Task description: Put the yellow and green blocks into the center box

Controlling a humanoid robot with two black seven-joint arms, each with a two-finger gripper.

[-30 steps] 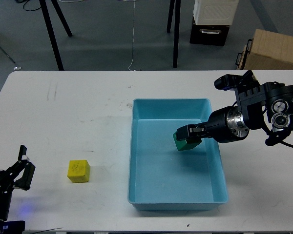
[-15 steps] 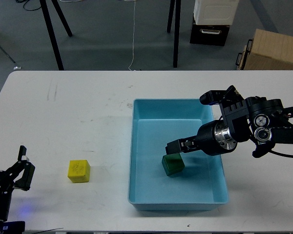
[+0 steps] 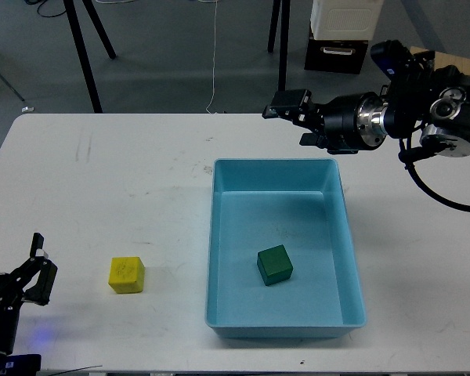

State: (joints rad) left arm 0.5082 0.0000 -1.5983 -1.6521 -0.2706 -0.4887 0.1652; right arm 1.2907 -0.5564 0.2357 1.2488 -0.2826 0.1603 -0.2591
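The green block [image 3: 274,265] lies on the floor of the light-blue box [image 3: 216,235] in the middle of the table, free of any gripper. The yellow block [image 3: 126,275] sits on the white table, left of the box. My right gripper [image 3: 291,115] is up above the box's far edge, empty, with its fingers apart. My left gripper [image 3: 37,268] is low at the table's front left corner, left of the yellow block, open and empty.
The white table [image 3: 125,180] spreads wide around the box. Behind its far edge are black stand legs [image 3: 82,55], a white and black case [image 3: 341,35] and a cardboard box [image 3: 439,82] on the floor.
My right gripper lowered the green block to the box floor, let go of it, then rose and drew back over the box's far edge. The left arm has not moved.
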